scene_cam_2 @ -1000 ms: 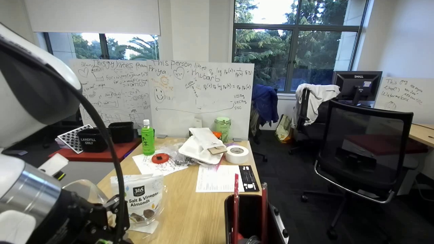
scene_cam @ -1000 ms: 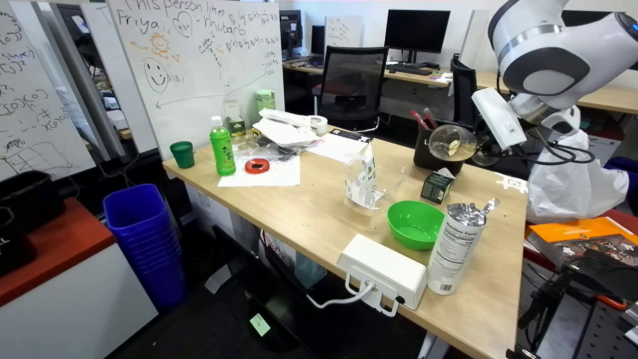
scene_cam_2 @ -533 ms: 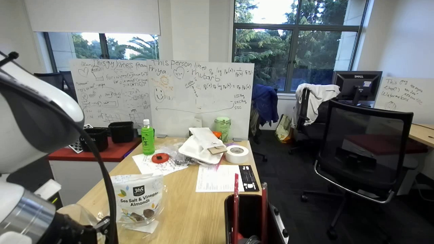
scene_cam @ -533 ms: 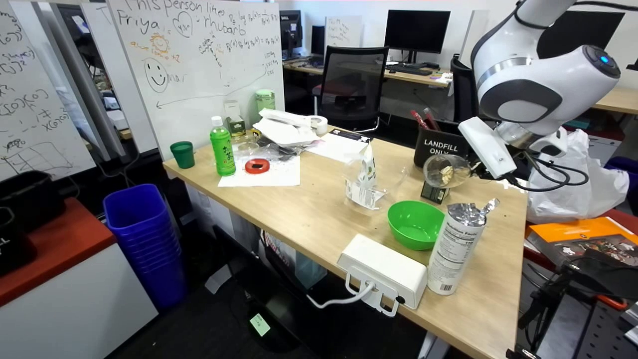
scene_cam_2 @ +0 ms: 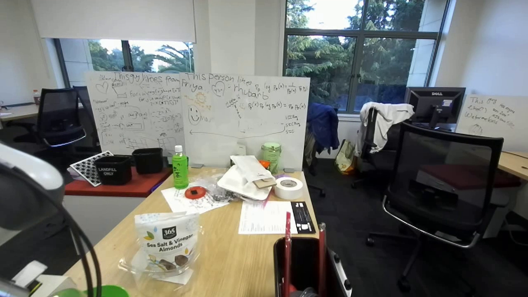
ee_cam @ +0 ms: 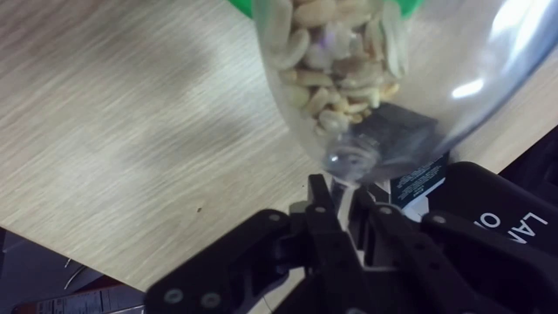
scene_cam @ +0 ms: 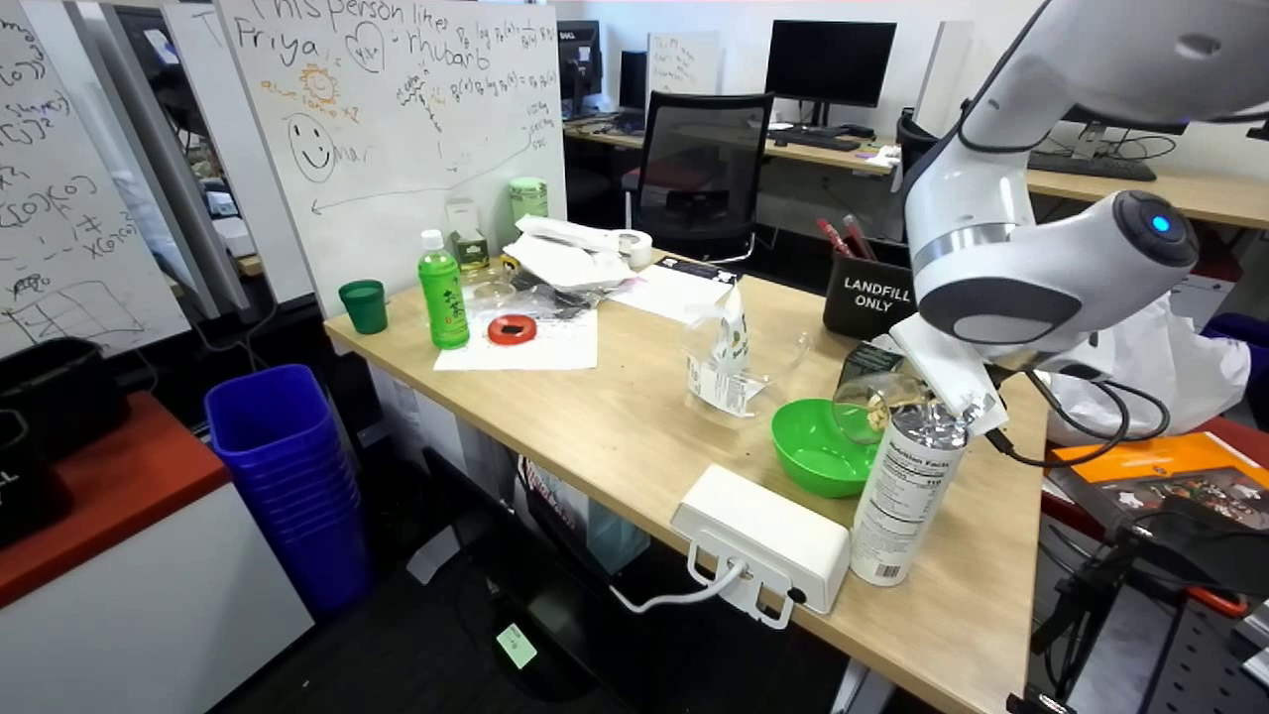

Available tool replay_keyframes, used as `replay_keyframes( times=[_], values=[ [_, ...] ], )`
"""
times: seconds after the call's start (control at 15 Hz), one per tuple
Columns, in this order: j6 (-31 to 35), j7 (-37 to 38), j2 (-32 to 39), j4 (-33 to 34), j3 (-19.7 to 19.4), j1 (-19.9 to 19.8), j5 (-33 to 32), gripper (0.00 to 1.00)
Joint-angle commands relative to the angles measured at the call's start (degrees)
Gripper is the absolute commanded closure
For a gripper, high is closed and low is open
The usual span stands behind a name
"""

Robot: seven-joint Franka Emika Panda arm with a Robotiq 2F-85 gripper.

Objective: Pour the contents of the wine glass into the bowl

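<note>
We see the claw (ee_cam: 341,188) squeezing the stem of the wine glass (ee_cam: 436,78) with its two black fingers (ee_cam: 319,194). The glass is tipped over on its side, with lots of pale nuts (ee_cam: 331,74) inside. In an exterior view its round mouth points left and covers a bit of the far right rim of the green bowl (scene_cam: 808,461) — we cannot tell if the two touch. The bowl sits flat on the wooden desk (scene_cam: 634,397), toward the right end. A white tube (scene_cam: 907,506) with a shiny top stands at the near right and hides some of the bowl. A white box (scene_cam: 763,535) is on the near edge. On the far side, behind the glass, we spot a dark box (scene_cam: 858,362) and a black bin (scene_cam: 869,297). A bag of almonds (scene_cam_2: 167,241) shows in both exterior views. Way over on the left we see a green bottle (scene_cam: 443,302) — and a small green cup (scene_cam: 364,309) beside it.
</note>
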Motion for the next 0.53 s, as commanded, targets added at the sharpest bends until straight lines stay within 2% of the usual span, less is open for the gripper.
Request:
replay_keyframes(
  times=[0.0,0.47],
  values=[
    [-2.2,9.4,6.5,-1.7,-2.9,6.7,-3.0,0.96],
    [-4.3,20.8,10.8,-4.3,-5.3,14.5,-6.2,0.96]
  ],
)
